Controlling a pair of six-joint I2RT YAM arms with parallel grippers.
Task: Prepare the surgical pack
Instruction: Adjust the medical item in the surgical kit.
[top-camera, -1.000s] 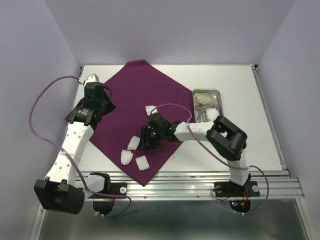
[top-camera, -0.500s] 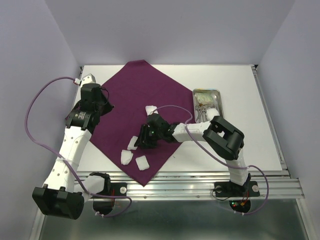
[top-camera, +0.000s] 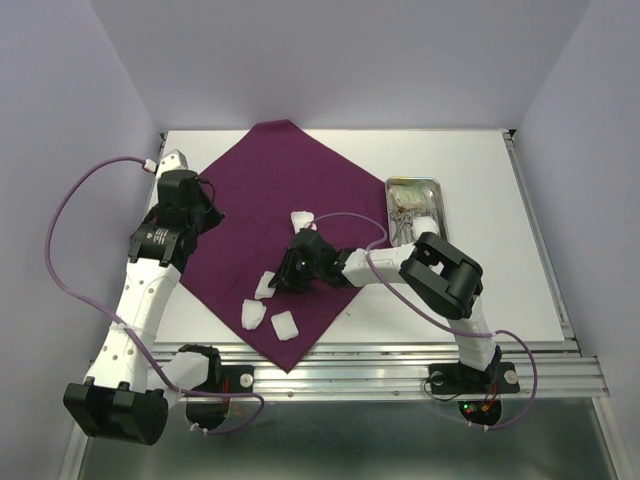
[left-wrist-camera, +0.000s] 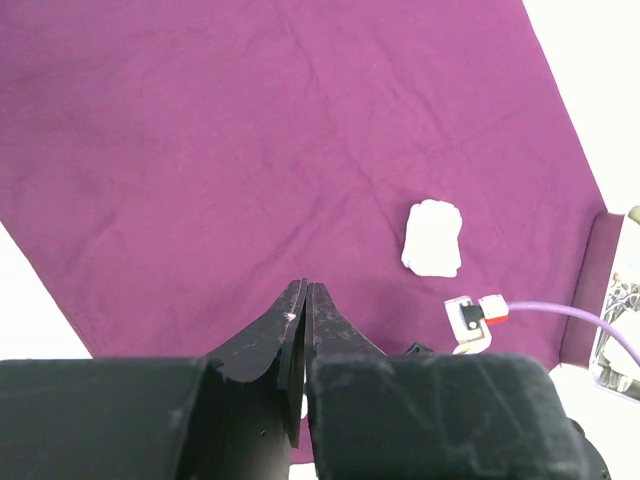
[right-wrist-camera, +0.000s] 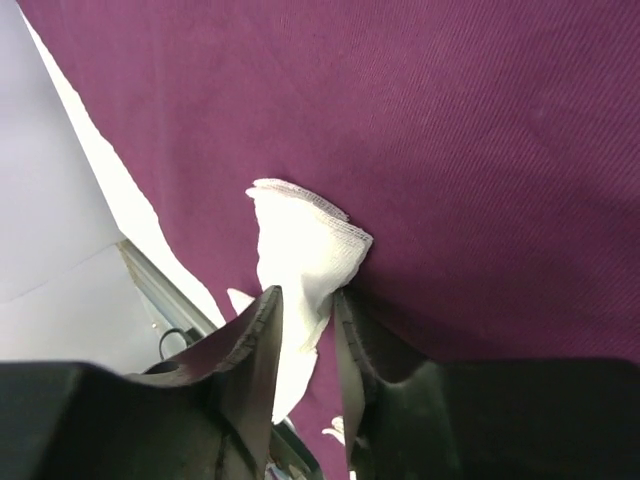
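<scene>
Pinching gauze (right-wrist-camera: 305, 250), the right tool (right-wrist-camera: 306, 300) shows its grip only wrist-side.

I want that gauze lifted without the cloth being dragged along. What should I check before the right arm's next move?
1. Gauze pad sits between the right gripper fingers: ok, pinched at its lower part.
2. Purple cloth is out of the pinch: cannot tell; it lies right beside one finger.
3. Pad is already off the cloth: cannot tell.
4. Left gripper is shut, empty and over the cloth: ok.
5. The other pads lie apart from the right gripper: ok.
</scene>
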